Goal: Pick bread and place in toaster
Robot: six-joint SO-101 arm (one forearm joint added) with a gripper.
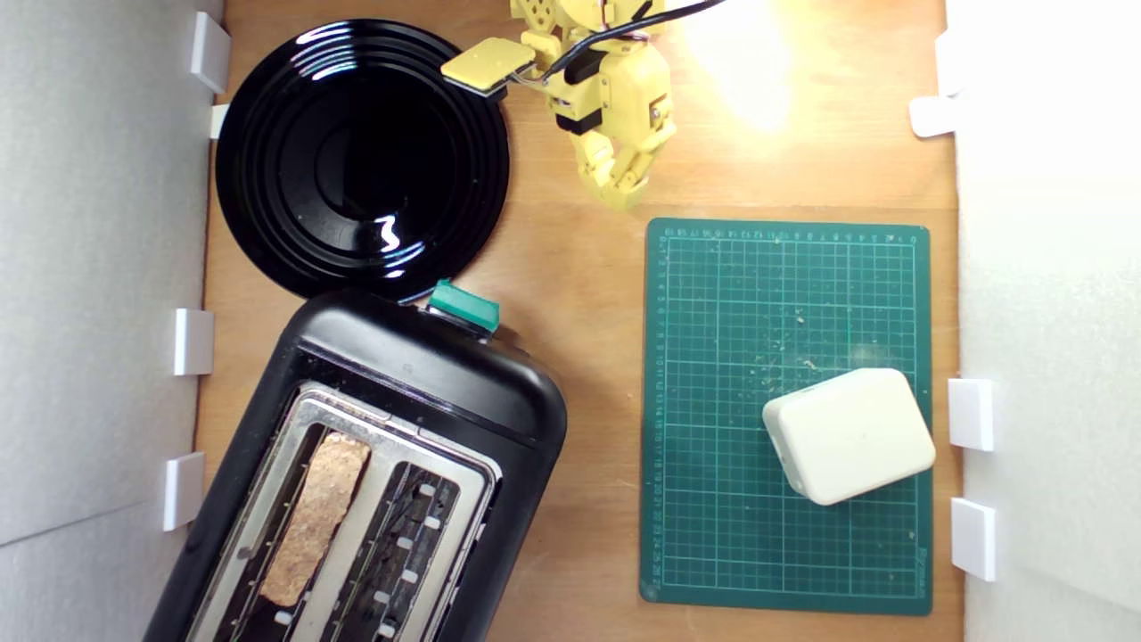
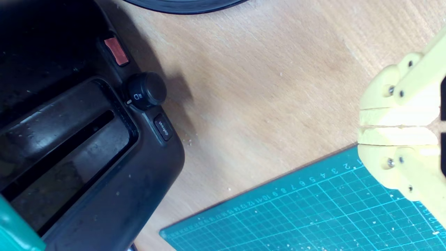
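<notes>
One slice of bread (image 1: 314, 519) stands on edge in one of the two slots of the toaster (image 1: 428, 374), the slot nearer the exterior view's left; the other slot is empty. The toaster sits at about 7 o'clock on the wooden table (image 1: 570, 294), with its single green lever (image 1: 463, 306) pointing toward 12. One black plate (image 1: 361, 156) lies at 11 o'clock, its rim just beside the toaster. One green cutting mat (image 1: 784, 419) fills the 4 o'clock area, dotted with crumbs, and one white block (image 1: 849, 435) rests on its 3 o'clock edge. The yellow gripper (image 1: 617, 189) hangs at 12 o'clock over bare wood, between plate and mat, empty; in the wrist view its jaws (image 2: 397, 126) are pressed together, only a thin seam between them.
</notes>
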